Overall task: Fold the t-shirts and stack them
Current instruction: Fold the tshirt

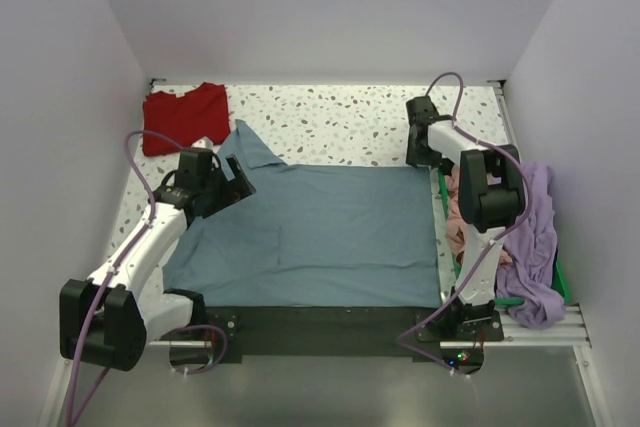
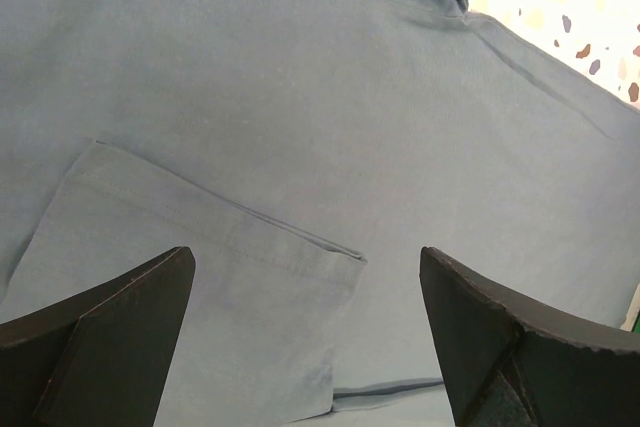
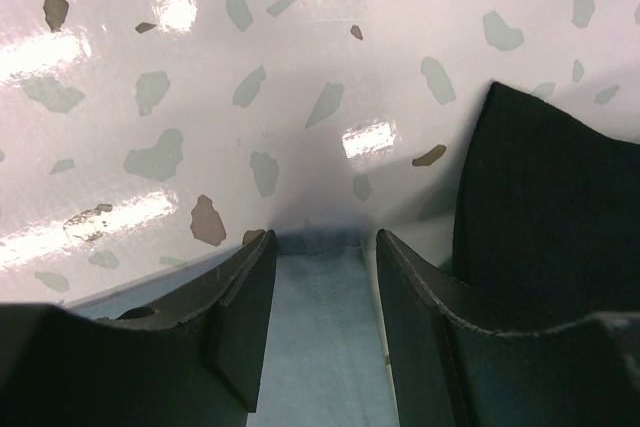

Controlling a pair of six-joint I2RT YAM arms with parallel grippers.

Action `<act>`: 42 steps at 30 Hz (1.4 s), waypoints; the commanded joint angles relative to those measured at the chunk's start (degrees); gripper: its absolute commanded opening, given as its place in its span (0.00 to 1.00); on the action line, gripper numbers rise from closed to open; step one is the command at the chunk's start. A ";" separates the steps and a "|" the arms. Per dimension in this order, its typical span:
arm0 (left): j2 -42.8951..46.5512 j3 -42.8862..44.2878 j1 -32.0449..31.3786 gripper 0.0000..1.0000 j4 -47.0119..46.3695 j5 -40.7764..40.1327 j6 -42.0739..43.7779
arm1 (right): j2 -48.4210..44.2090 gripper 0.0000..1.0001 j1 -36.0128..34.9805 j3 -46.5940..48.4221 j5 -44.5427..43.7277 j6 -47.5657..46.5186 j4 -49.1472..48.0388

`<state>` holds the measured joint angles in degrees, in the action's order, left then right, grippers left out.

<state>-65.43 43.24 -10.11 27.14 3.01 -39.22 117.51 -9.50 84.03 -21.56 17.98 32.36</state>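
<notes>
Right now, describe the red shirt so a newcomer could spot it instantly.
On the speckled table, go to the far-left corner. The red t-shirt lies folded there, beside a sleeve of the slate-blue t-shirt spread flat mid-table. It is the only red cloth; the lavender shirt and the pink shirt are heaped at the right edge.

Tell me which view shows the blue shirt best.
Top external: nearly the whole blue shirt lies spread out. Left wrist shows only a close patch with a hemmed flap; right wrist just a strip inside the right gripper.
</notes>
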 commanded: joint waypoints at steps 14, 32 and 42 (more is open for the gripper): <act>-1.98 2.98 1.32 1.00 -0.85 -0.19 3.27 | 3.07 0.34 1.32 -2.38 1.17 0.48 1.12; -35.69 32.59 7.74 0.71 -9.37 0.42 14.70 | 0.08 0.04 1.32 -2.82 5.04 0.74 5.96; -55.85 49.38 7.74 0.52 -15.18 4.91 15.14 | -1.85 0.04 1.24 -2.47 6.18 0.13 7.19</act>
<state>-118.85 87.79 -2.52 15.77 6.52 -25.69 116.53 -8.58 82.89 -17.72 18.31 34.79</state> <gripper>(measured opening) 0.525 0.083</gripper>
